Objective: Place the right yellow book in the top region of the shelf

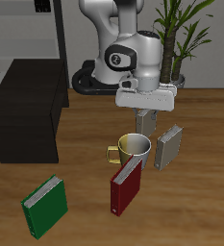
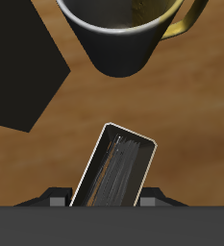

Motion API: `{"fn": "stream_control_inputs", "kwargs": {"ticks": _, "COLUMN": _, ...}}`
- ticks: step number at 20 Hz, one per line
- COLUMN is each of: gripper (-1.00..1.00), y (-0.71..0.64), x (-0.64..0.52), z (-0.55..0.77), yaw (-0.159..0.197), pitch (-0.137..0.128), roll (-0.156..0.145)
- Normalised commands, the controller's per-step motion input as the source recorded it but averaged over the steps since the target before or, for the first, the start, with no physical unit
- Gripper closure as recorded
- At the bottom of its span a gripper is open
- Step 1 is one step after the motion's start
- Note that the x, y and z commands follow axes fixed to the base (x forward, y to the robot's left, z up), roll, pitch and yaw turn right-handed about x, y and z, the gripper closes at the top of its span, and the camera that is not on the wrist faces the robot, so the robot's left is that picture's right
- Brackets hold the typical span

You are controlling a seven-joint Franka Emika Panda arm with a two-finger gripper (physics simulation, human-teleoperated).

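Directly beneath the white robot arm's two-finger hand (image 1: 148, 123), the small thin hardback with a dull tan-grey cover, the right yellow book (image 1: 145, 121), hangs clear of the wooden worktop (image 1: 200, 192), clamped between the fingers. Seen from the wrist, the same book (image 2: 113, 165) shows a dark streaked face with a pale edge, tilted, its near end running in between the two grey finger pads (image 2: 52, 199).

Just below the hand and touching nothing it carries stands a white mug with a yellow handle and interior (image 1: 133, 149); from the wrist, its dark rounded body (image 2: 123, 34) lies beyond the book's far end. A paler grey book (image 1: 168, 146) stands upright beside the mug, close to the hand. A red book (image 1: 126, 185) stands nearer the worktop's front edge, and a green book (image 1: 45, 204) is farther off still toward that edge.

Well apart from the hand, the low, wide, matt black shelf (image 1: 27, 120) sits on the worktop; the dark angular block the wrist camera catches is the paler grey book beside the mug. A potted green palm (image 1: 186, 34) rises behind the arm.
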Motion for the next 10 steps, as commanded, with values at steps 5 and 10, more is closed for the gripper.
{"fn": "stream_control_inputs", "kwargs": {"ticks": 5, "gripper": 1.00, "y": -0.12, "x": -0.04, "z": 0.12, "yaw": 0.020, "pitch": -0.019, "roll": -0.021}}
{"fn": "stream_control_inputs", "kwargs": {"ticks": 10, "gripper": 1.00, "y": -0.14, "x": -0.09, "z": 0.28, "yaw": 0.070, "pitch": -0.063, "roll": -0.036}}
